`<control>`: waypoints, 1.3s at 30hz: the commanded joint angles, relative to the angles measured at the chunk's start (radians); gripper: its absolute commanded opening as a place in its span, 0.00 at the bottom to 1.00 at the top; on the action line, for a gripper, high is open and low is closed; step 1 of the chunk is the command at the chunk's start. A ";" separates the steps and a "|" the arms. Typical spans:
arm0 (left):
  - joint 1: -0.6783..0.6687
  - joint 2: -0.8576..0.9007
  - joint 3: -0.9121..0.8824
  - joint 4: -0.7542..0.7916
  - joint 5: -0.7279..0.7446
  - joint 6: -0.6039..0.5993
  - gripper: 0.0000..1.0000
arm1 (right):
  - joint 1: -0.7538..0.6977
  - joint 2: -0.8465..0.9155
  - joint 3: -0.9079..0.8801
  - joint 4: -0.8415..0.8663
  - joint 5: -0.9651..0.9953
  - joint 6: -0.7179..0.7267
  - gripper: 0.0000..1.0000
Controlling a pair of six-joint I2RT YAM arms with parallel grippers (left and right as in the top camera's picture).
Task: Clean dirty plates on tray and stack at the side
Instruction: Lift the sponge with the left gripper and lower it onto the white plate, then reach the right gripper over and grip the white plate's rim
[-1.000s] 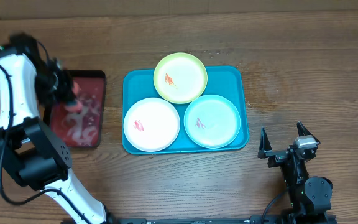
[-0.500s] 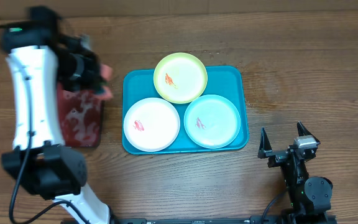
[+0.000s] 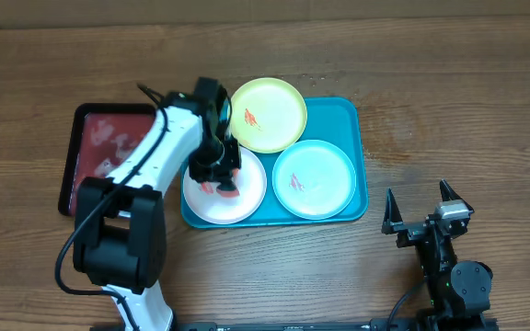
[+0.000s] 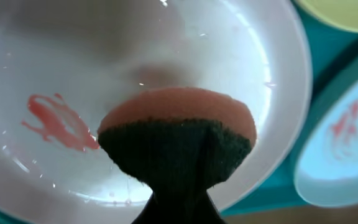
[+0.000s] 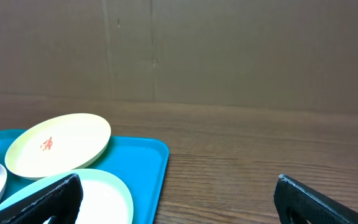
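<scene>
The teal tray point(image 3: 343, 115) holds three plates: a white plate point(image 3: 251, 191) at front left, a yellow-green plate point(image 3: 267, 114) at the back and a pale mint plate point(image 3: 314, 178) at front right. Each carries a small red smear. My left gripper point(image 3: 221, 175) is shut on a pink sponge with a dark scrub face point(image 4: 179, 112), down over the white plate point(image 4: 166, 43), just right of its smear point(image 4: 55, 121). The sponge hides the fingers. My right gripper point(image 3: 418, 195) is held open above the table to the right of the tray, with nothing between its fingers point(image 5: 42, 199).
A dark red tray point(image 3: 99, 156) with pale wet patches lies left of the teal tray. A cardboard wall point(image 5: 229, 50) runs along the table's far edge. The right wrist view shows the yellow-green plate point(image 5: 58, 143) and the mint plate point(image 5: 98, 193) on the tray point(image 5: 148, 162).
My left arm has swung right from above the dark red tray, carrying the sponge, and now has it down over the white plate. The right arm has not moved.
</scene>
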 commanded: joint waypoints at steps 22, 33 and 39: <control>0.192 -0.095 0.386 -0.262 -0.040 -0.022 0.95 | -0.001 -0.008 -0.010 0.047 -0.129 -0.003 1.00; 0.209 -0.094 0.385 -0.302 -0.074 -0.022 1.00 | -0.002 -0.008 0.028 0.703 -0.592 0.100 1.00; 0.209 -0.094 0.385 -0.302 -0.074 -0.023 1.00 | -0.002 0.106 0.447 0.409 -0.511 0.025 1.00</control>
